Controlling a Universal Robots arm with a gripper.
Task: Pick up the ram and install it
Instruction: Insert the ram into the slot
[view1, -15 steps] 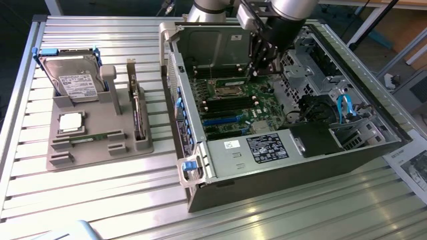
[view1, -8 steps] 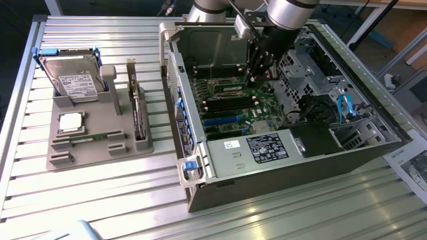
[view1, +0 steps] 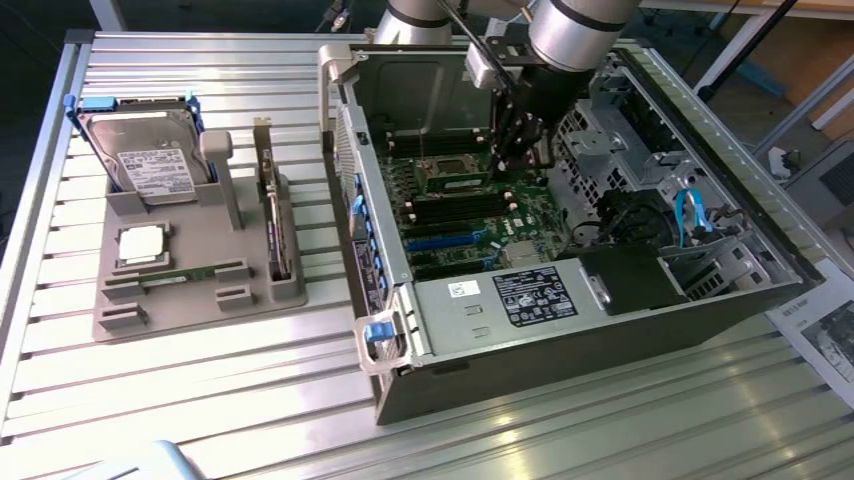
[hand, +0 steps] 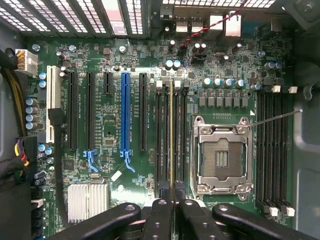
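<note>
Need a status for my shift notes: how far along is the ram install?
Done: the long, thin green ram stick is picked up, clamped edge-on in the black gripper inside the open grey computer case. In hand: it stands lined up among the black memory slots beside the empty silver processor socket. Left: the install is not shown finished; whether the stick is seated cannot be told.

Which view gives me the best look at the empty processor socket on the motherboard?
The wrist view: it faces the processor socket square on, so its open frame and contact field are plain. The exterior view shows it small and slanted, beside the pincer.
</note>
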